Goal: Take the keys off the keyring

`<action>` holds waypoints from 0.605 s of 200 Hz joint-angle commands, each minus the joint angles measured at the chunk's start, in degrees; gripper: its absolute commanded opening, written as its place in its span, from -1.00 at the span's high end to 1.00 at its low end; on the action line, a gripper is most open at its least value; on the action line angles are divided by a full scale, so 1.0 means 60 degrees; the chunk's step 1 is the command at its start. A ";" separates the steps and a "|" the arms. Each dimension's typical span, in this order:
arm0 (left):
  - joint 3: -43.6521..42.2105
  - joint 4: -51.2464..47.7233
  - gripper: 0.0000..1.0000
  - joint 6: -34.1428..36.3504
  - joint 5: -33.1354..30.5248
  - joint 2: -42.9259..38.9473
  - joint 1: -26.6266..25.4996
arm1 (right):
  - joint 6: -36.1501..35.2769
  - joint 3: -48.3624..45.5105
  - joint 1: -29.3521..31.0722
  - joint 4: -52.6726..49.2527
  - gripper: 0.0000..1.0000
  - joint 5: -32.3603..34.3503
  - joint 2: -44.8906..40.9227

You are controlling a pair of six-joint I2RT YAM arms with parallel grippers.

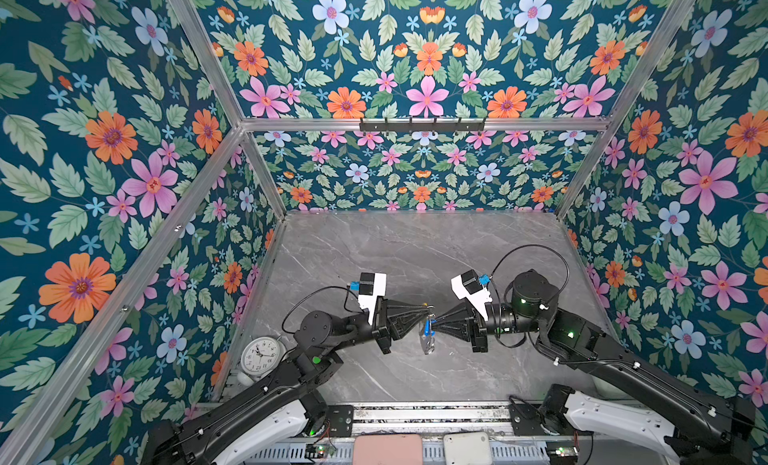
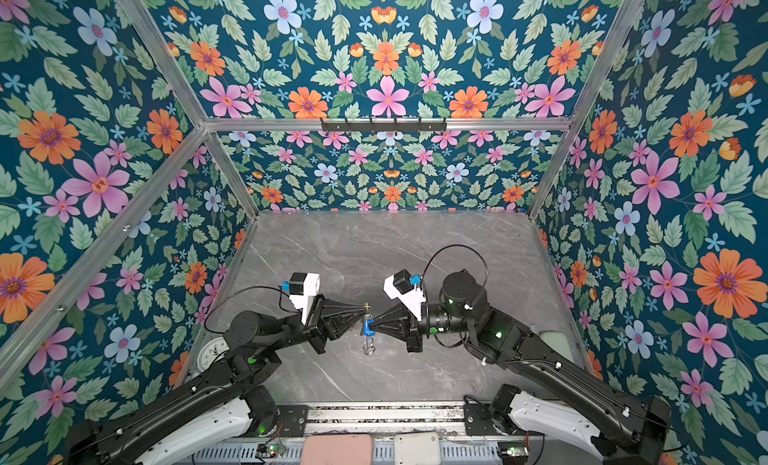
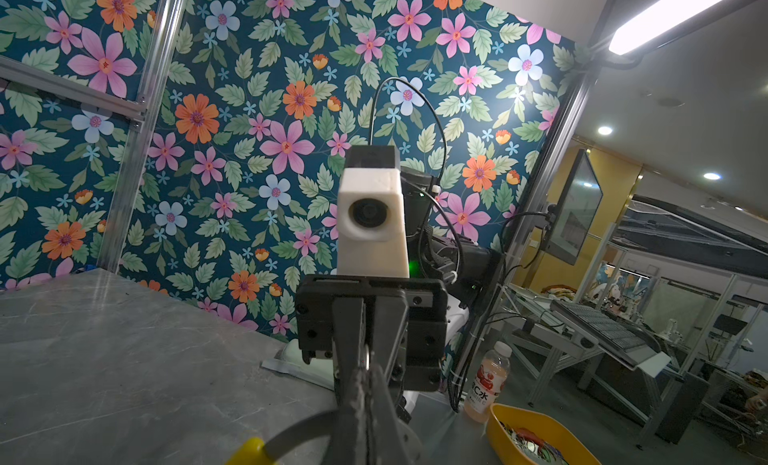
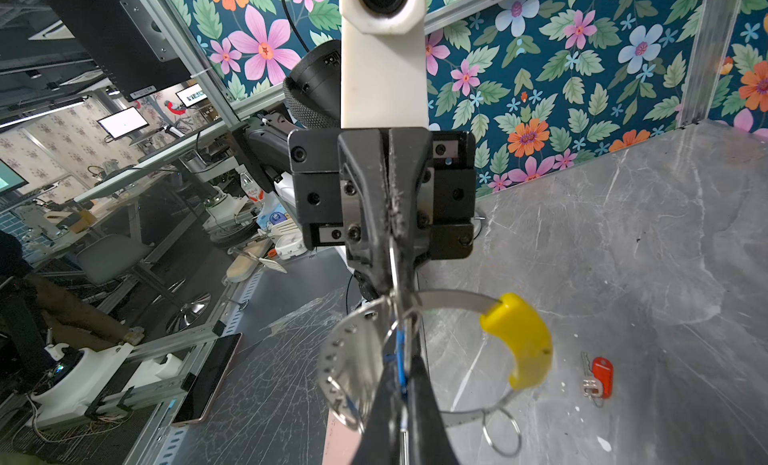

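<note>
**A:** Where do things stand?

**B:** Both arms meet in mid-air above the grey marble surface (image 1: 415,255). The left claw (image 2: 360,308) is clenched on the rim of the large thin grey-silver ring with the yellow arc segment (image 4: 519,342). The right claw (image 2: 372,325) is clenched on the small key with the blue plastic tag (image 2: 366,326), whose loop seems threaded on that ring. The small key with the red plastic tag (image 4: 600,377) lies on the surface, apart from the ring. I judge one key off and one to go.

**A:** How do we free the blue one cleanly?

**B:** Make the left claw the anchor and hold the ring steady. The right claw should work the key's little silver loop along the ring toward its opening, not tug straight away. A straight pull would likely bend the thin band or drag it through the left grip.

**A:** Risks?

**B:** The hold on the blue tag looks narrow, at the very tips. If it slips, the ring swings. I cannot tell where the ring's gap sits, so use small, slow moves.
</note>
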 commanded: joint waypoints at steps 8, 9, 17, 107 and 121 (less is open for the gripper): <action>0.0043 0.0462 1.00 0.0012 -0.0064 -0.0044 0.0012 | -0.0143 0.0033 0.0076 -0.0378 1.00 -0.0017 0.0038; 0.0043 0.0456 1.00 0.0012 -0.0060 -0.0044 0.0012 | -0.0135 0.0033 0.0068 -0.0386 1.00 -0.0013 0.0038; 0.0043 0.0430 1.00 0.0025 -0.0059 -0.0044 0.0010 | -0.0154 0.0048 0.0089 -0.0400 1.00 0.0034 0.0015; 0.0285 -0.0774 1.00 0.0568 -0.0317 -0.0132 0.0011 | 0.0026 -0.0001 0.0101 -0.0319 -0.01 0.1568 -0.1202; 0.0242 -0.0752 1.00 0.0570 -0.0398 -0.0117 0.0012 | 0.0216 -0.0091 0.0111 0.0079 -0.04 0.1919 -0.1399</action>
